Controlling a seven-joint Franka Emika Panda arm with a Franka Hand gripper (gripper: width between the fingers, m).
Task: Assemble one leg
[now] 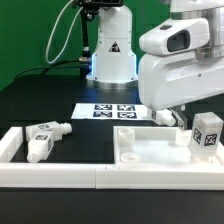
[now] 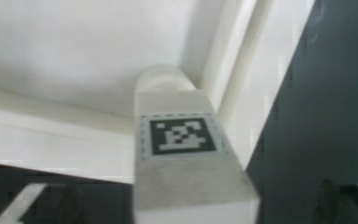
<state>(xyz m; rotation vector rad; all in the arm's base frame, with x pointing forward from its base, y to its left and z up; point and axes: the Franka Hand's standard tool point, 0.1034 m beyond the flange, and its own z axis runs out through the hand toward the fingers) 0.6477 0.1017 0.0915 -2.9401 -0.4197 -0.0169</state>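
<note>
Two-finger gripper [image 2: 186,206] at a small white square-section plastic leg [image 1: 206,135]; jaws open.
Jaws: open, though the fingers are blurred in the wrist view. The leg stands upright, tag outward, at the exterior view's right end of the large flat white tray-like tabletop [image 1: 150,155]. A second white leg [image 1: 45,138] lies well apart, toward the exterior view's left.
</note>
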